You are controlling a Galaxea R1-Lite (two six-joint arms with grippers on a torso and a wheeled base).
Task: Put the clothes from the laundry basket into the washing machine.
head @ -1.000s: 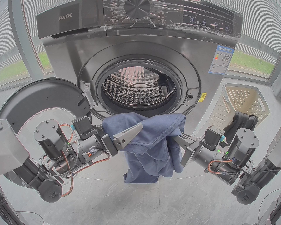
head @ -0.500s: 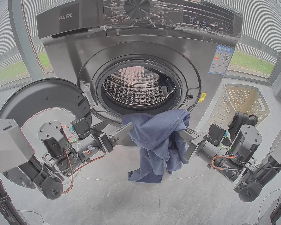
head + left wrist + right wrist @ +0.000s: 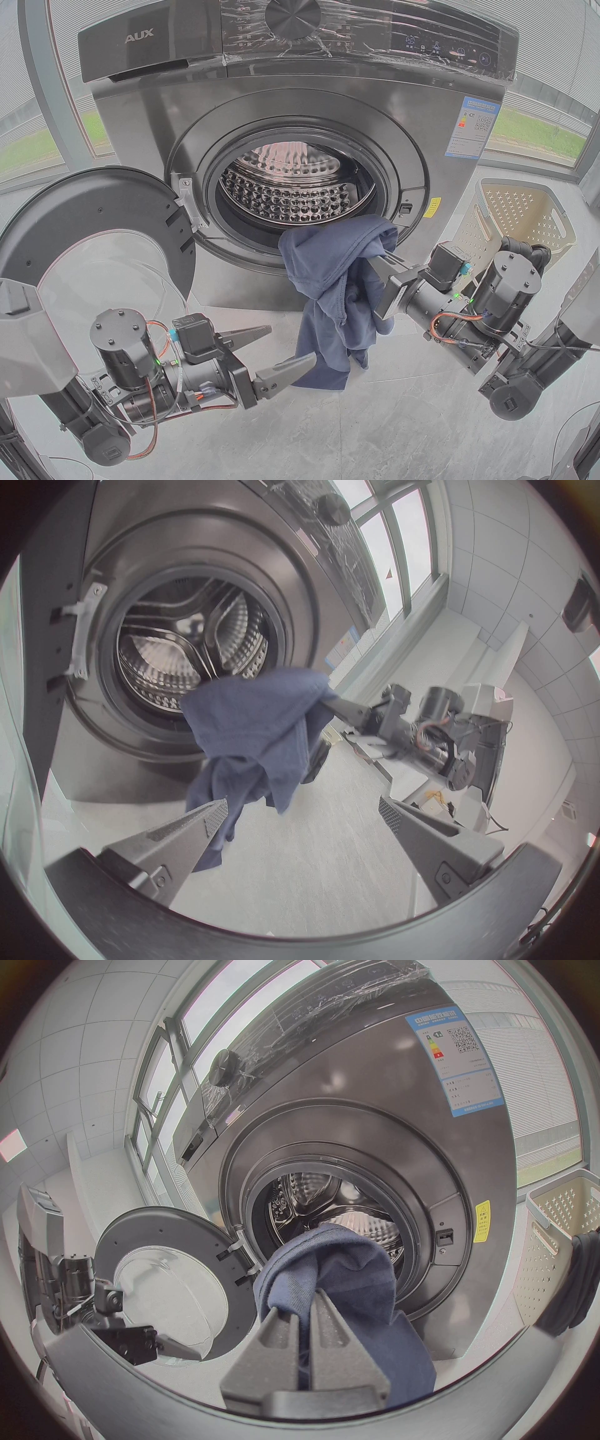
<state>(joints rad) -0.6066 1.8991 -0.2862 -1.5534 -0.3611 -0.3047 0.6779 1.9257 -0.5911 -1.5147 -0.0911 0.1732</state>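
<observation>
I have the right gripper (image 3: 375, 265) pressed together on a fold of the blue T-shirt (image 3: 328, 275), which hangs at centre frame at the lower lip of the washing machine (image 3: 156, 119) drum opening (image 3: 290, 181), tail dangling toward the floor; my left gripper (image 3: 290, 345) sits lower left, fingers spread, holding nothing. I judge we're mid-loading: next I need to push the right arm forward and up through the opening before letting go, so the tail clears the lip, and a dark garment (image 3: 522, 250) waits in the laundry basket (image 3: 525, 187) at right
</observation>
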